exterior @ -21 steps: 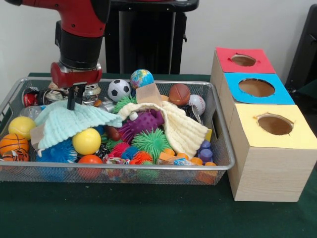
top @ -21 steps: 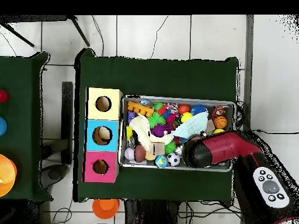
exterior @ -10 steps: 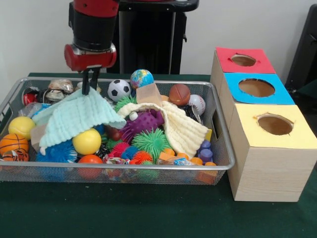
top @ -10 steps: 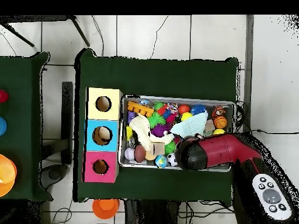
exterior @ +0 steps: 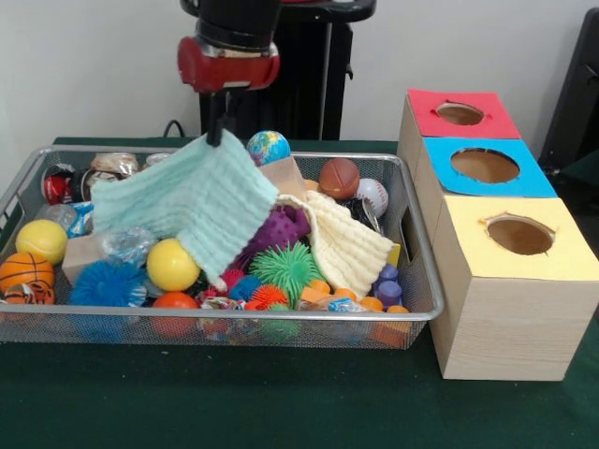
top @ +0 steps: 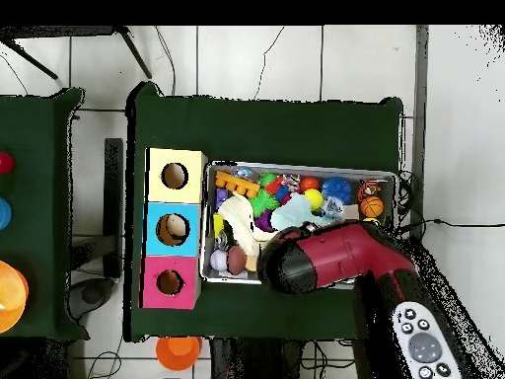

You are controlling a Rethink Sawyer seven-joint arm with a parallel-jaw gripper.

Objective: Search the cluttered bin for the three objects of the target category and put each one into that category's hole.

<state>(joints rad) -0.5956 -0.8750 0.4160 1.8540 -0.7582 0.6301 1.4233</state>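
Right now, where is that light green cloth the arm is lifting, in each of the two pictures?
Front view: the green cloth hangs from the gripper over the left half of the basket.
Overhead view: only a pale patch of the green cloth shows mid-basket, just above the red arm.
Shared landmark: the cream cloth lies beside it in both.

A robot lab — green-clothed table [exterior: 281, 412], tiled floor [top: 296, 59] with cables.

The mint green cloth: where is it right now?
Front view: the mint green cloth hangs from the gripper over the bin's left-centre, draping beside the yellow ball.
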